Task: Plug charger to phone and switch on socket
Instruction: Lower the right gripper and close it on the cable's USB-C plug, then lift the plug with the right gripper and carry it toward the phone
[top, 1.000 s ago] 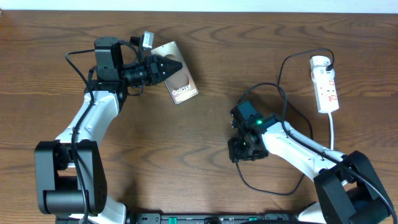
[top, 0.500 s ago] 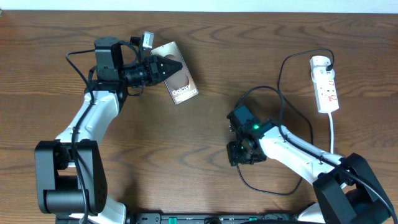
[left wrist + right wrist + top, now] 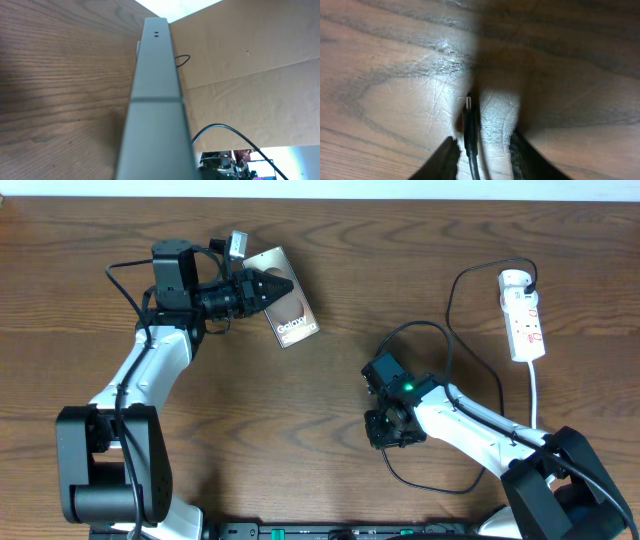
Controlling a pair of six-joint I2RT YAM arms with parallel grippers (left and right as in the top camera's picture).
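Observation:
The phone (image 3: 295,320), bronze-brown with white "Galaxy" lettering, is at the back left. My left gripper (image 3: 268,287) is shut on the middle of its long left side. In the left wrist view the phone (image 3: 155,95) shows edge-on as a grey slab running away from the jaws. The charger cable (image 3: 452,330) loops from its black plug (image 3: 527,278) in the socket (image 3: 524,320) to its connector tip (image 3: 469,122) on the table. My right gripper (image 3: 386,430) points down, open, its fingers (image 3: 483,138) on either side of the tip.
The socket's thick white cord (image 3: 535,395) runs toward the front right. The charger cable also curls near the front edge (image 3: 430,485). A cardboard wall (image 3: 250,75) stands beyond the table's edge.
My right gripper has shifted a little toward the front at the cable's end. The left arm and the phone have not moved.

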